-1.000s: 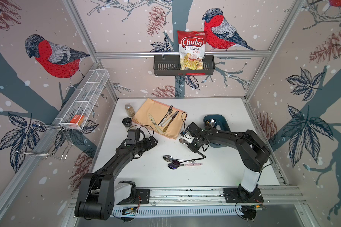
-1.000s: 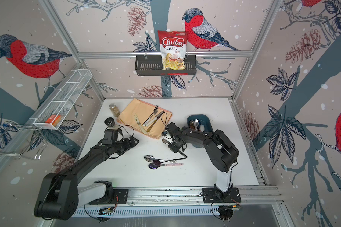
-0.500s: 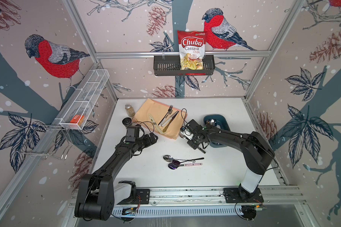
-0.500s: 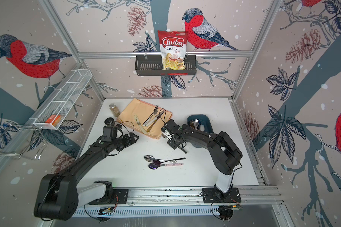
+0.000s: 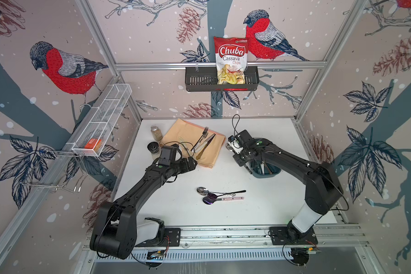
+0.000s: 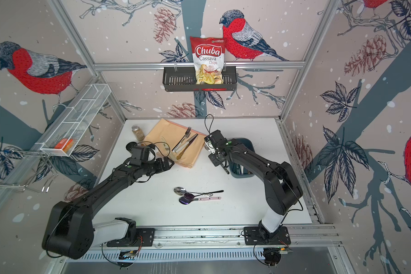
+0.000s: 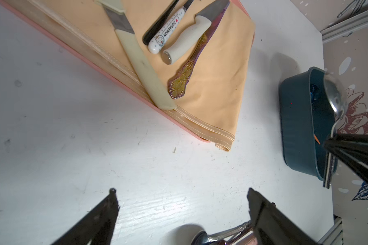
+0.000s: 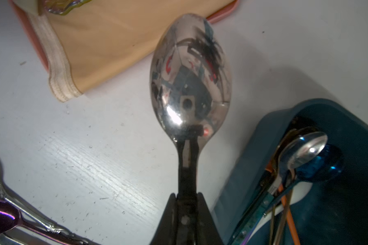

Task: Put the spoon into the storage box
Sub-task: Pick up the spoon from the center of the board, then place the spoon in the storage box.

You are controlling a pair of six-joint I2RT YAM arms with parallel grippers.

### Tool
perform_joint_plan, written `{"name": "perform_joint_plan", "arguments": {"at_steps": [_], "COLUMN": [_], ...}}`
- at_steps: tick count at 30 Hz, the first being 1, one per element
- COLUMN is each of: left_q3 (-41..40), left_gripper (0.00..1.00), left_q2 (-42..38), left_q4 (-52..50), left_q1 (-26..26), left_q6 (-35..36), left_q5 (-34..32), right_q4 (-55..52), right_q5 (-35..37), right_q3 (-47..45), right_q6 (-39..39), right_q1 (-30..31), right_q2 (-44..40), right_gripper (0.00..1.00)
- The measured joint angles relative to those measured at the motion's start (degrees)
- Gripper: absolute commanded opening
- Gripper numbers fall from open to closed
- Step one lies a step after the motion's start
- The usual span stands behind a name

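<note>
My right gripper (image 8: 187,196) is shut on the dark handle of a shiny silver spoon (image 8: 190,78). The spoon's bowl hangs over bare table between the cloth and the storage box (image 8: 253,148), a dark teal bin with several utensils inside. In both top views the held spoon (image 5: 229,147) (image 6: 207,148) sits just left of the storage box (image 5: 267,174) (image 6: 249,144), which the right arm partly hides. My left gripper (image 7: 182,197) (image 5: 192,163) is open and empty near the cloth's front corner. More spoons (image 5: 210,195) lie loose on the table in front.
A peach cloth (image 5: 211,151) holds a fork and knives (image 5: 203,142). A spice jar (image 5: 156,132) and a black lid (image 5: 153,147) stand behind the left gripper. A black wall basket (image 5: 199,80) carries a chips bag (image 5: 230,60). The white wire tray (image 5: 100,123) hangs on the left wall.
The right gripper has carried the spoon up and back, a little toward the storage box. The left arm has shifted back and right toward the cloth.
</note>
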Motion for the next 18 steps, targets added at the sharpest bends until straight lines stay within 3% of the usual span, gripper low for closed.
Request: {"name": "perform_joint_plan", "arguments": {"at_steps": [18], "left_q3": [9.1], "left_gripper": [0.96], "left_q2": [9.4], "left_q4": [-1.0], "left_q1": [-11.2], "left_q6": [3.2], "left_q5": [-5.3], "right_q4": [0.1], "right_q5": [-0.7], "right_q3": [-4.0], "right_q6": [9.0], "right_q1": [-17.6], "right_q2": [0.0], "right_gripper": [0.05]}}
